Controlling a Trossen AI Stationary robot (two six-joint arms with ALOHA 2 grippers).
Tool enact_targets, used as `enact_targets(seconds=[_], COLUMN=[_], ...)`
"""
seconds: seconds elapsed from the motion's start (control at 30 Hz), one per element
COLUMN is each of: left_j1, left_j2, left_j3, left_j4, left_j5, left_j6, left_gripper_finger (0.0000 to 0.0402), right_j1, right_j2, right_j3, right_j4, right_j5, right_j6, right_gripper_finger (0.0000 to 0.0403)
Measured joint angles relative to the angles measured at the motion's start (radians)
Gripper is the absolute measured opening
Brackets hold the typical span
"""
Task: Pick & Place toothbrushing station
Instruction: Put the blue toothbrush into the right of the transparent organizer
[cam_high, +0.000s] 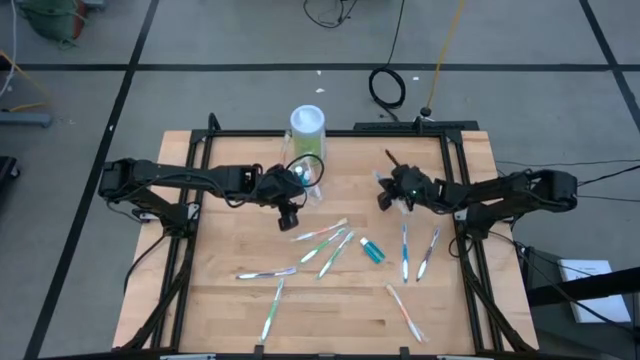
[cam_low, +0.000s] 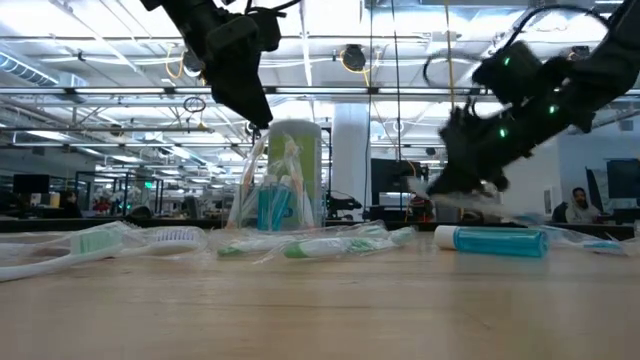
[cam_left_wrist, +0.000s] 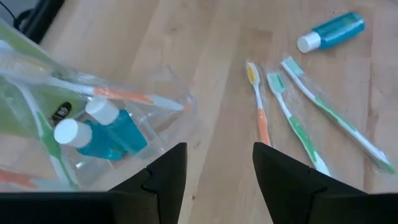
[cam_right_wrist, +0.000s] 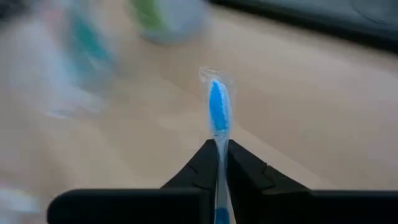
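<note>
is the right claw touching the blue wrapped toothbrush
Touching. In the right wrist view the right claw has its two fingers pinched shut on the blue wrapped toothbrush, whose handle runs down between them with no gap on either side.

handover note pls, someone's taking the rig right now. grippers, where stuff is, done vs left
Right gripper: shut on a blue wrapped toothbrush, lifted off the table at right-centre.
Left gripper: open, holding nothing, beside the clear holder.
Clear holder stands in front of the green canister, already loaded with toothbrushes and two small blue tubes.
Loose on the table: one blue tube and several wrapped toothbrushes, centre and right.
Done: part of the loading. Left: likely place the held brush in the holder, then the rest.
</note>
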Motion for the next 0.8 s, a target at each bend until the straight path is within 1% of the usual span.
enact_targets(seconds=[0.13,0.27,0.4,0.53,0.63,0.73,0.8], left_j1=[-0.001,-0.001,-0.002,-0.001,-0.002,-0.004,-0.004], left_j2=[-0.025,-0.100,-0.190,-0.268,-0.298,-0.307,-0.305], left_j3=[0.000,-0.001,-0.001,0.000,0.000,0.000,0.000], left_j4=[-0.034,-0.067,-0.072,-0.069,-0.066,-0.086,-0.098], left_j5=[0.002,-0.007,-0.075,-0.177,-0.249,-0.285,-0.288], left_j6=[-0.030,-0.057,-0.056,-0.010,-0.011,-0.034,-0.037], left_gripper_finger=[0.0191,0.0191,0.0191,0.0191,0.0191,0.0191,0.0191], right_j1=[0.064,0.135,0.201,0.246,0.254,0.253,0.252], right_j2=[-0.044,-0.058,-0.053,-0.007,0.063,0.168,0.240], right_j3=[0.002,0.002,0.003,0.038,0.115,0.222,0.291], right_j4=[0.259,0.518,0.699,0.798,0.801,0.802,0.798], right_j5=[-0.103,-0.142,-0.133,-0.079,-0.078,-0.081,-0.078], right_j6=[-0.099,-0.198,-0.310,-0.397,-0.449,-0.498,-0.524], right_gripper_finger=[0.0008,0.0011,0.0005,0.0005,0.0005,0.0005,0.0005])
